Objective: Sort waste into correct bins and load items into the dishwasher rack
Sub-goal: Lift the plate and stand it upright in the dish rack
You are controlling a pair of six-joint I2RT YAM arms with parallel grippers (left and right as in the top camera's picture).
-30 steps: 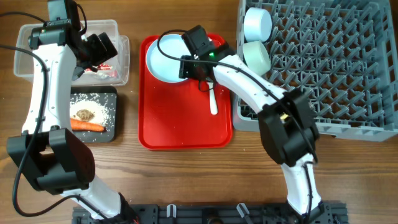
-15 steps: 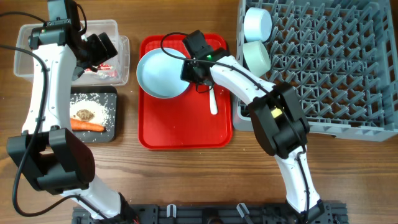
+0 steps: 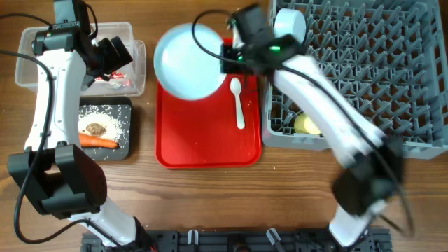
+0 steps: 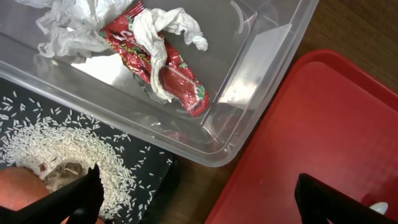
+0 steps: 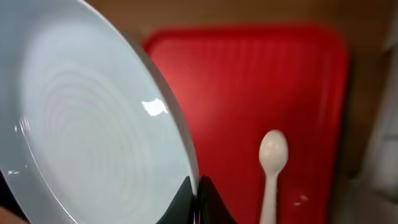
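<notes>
My right gripper (image 3: 227,56) (image 5: 198,193) is shut on the rim of the round pale blue plate (image 3: 185,59) (image 5: 93,143), which is tilted and lifted above the back of the red tray (image 3: 203,143). The white spoon (image 3: 239,103) (image 5: 272,168) lies on that tray. My left gripper (image 3: 115,54) (image 4: 199,202) hangs open and empty over the corner of the clear tub (image 3: 42,42) (image 4: 261,68), where the crumpled wrapper (image 4: 168,59) lies. In the black tray (image 3: 127,148) are rice (image 3: 115,119), a brown lump (image 3: 93,128) and the carrot (image 3: 98,141).
The grey dishwasher rack (image 3: 364,70) fills the right side, with a pale blue bowl (image 3: 289,24) at its back left and a yellow cup (image 3: 306,124) at its front left. My right arm crosses the rack's left edge. Bare wood table lies in front.
My right gripper has shut on the plate's rim and lifted it off the red tray, towards the back. The arm swung right, uncovering the yellow cup. The left arm has not moved.
</notes>
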